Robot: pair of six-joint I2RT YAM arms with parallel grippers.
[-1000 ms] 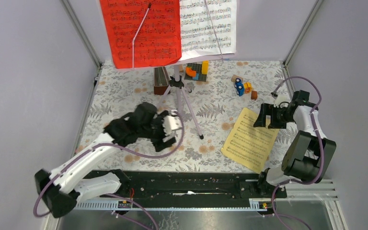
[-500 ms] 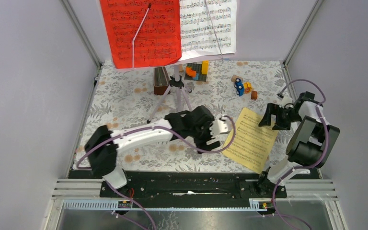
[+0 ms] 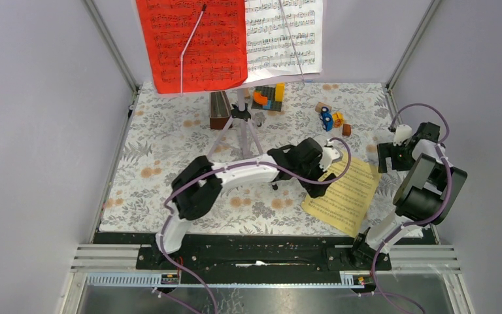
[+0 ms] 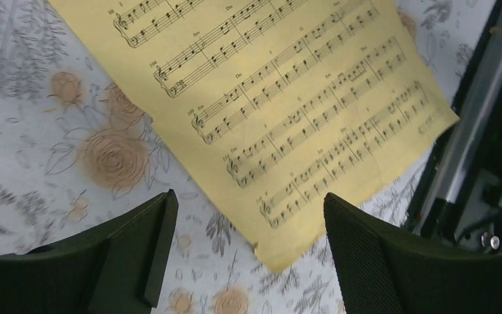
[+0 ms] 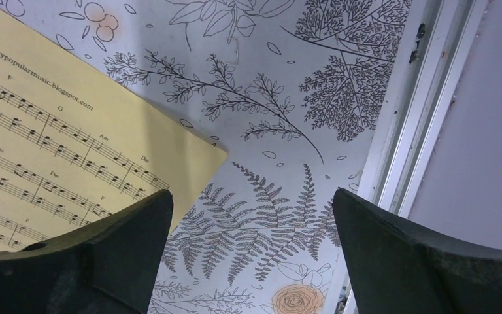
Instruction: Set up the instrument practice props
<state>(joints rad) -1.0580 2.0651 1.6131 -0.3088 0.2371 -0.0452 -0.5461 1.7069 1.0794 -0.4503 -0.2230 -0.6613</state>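
Note:
A yellow sheet-music page (image 3: 344,195) lies flat on the floral cloth at the right front. My left gripper (image 3: 321,175) hovers open over its left edge; in the left wrist view the page (image 4: 281,98) fills the top and its near corner lies between my open gripper (image 4: 248,226). My right gripper (image 3: 388,159) is open and empty above the cloth just right of the page's far corner (image 5: 52,150). A red page (image 3: 191,42) and a white page (image 3: 282,36) stand on the stand, hiding its panel. The lilac tripod (image 3: 251,134) stands below them.
Orange-yellow toy blocks (image 3: 269,97) on a dark base and a brown box (image 3: 219,110) sit behind the tripod. Small toys (image 3: 332,119) lie at the back right. A white frame rail (image 5: 418,111) runs close to my right gripper. A black rail (image 4: 477,124) borders the table's front.
My left arm has swung from the table's left-middle across to the right, over the yellow page's left edge. My right gripper has drawn back to the right, off the page.

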